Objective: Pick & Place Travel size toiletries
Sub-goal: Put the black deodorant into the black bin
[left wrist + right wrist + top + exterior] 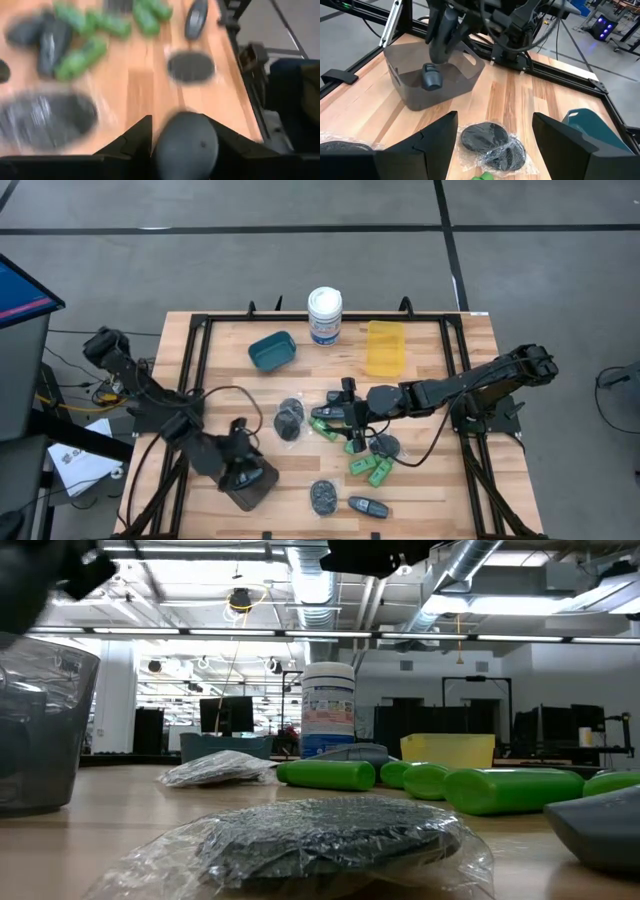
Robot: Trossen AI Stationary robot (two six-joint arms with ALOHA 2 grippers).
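Grey bin (432, 80) at the table's near left corner holds one piece, my left gripper (182, 145) pinching a dark bottle (185, 147) above it, my right gripper (490, 145) spread over mid-table, most toiletries (365, 468) still out.

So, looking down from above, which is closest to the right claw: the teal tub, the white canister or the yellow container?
From the right gripper:
1. Teal tub, toward the left arm's side.
2. Yellow container and white canister, at the table's far edge: too close to call.
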